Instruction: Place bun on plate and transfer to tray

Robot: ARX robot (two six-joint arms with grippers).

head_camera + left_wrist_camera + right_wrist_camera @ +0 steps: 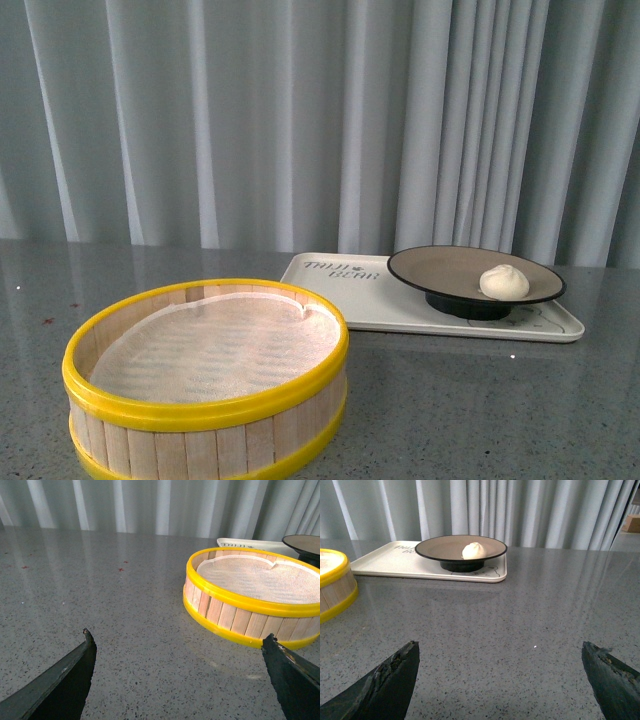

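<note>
The bun [504,282] is sitting on the plate [440,270], toward the plate's right side in the front view, and the plate is standing on the right half of the tray [330,295], its dark foot resting on the tray's surface. Judging by that, both steps look done already; nothing is left to carry.

Key relation: the plate w/ bun is lying ahead of the right gripper [500,680] and a bit to one side of its centre line, well apart across bare desk [535,620]. Its jaws are standing wide, nothing btwn them. The left gripper [180,675] is also gaping wide and empty, pointing over the desk w/ the steamer basket [240,615] near its far finger; the tray is only peeking out behind the basket there. So the right arm is the nearer one to the plate, w/ a clear path; the left arm would be reaching past the basket.

The bun is round, so no long axis to line up. The plate is round too; the tray's long side is running across the robot's view.

Any further move is prob. just pulling back & parking. If a re-grip were needed, the right arm would be the sensible pick.
</note>
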